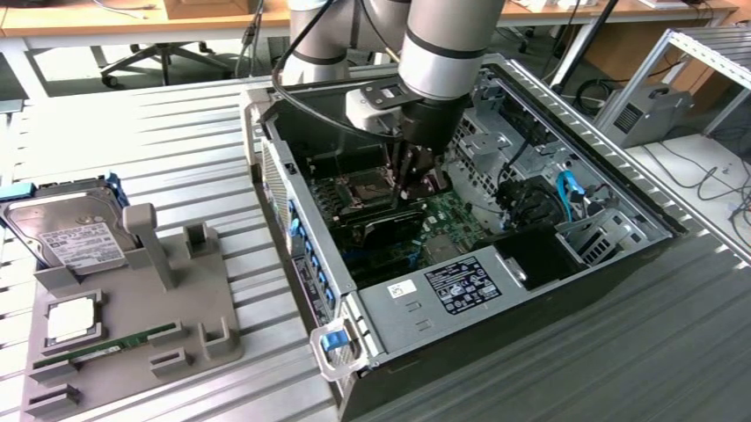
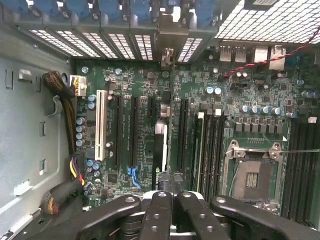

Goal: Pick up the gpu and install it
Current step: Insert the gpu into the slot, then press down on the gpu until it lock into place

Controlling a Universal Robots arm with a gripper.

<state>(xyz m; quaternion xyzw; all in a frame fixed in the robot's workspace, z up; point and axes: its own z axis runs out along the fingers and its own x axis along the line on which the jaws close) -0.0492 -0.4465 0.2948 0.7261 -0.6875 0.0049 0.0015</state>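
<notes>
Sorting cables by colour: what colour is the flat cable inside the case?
Light blue flat cable, clearest in the exterior view.

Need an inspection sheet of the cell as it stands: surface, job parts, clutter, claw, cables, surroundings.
Surface: ribbed metal table with the open PC case on it.
Job's things: gpu stands edge-on over the motherboard slots; cannot tell if it is seated.
Clutter: grey fixture holding a hard drive, a CPU and a RAM stick.
Grippers: claw shut on the gpu, inside the case.
Cables: blue cable in the case; black cable along the arm.
Surroundings: office chair and desks behind.
</notes>
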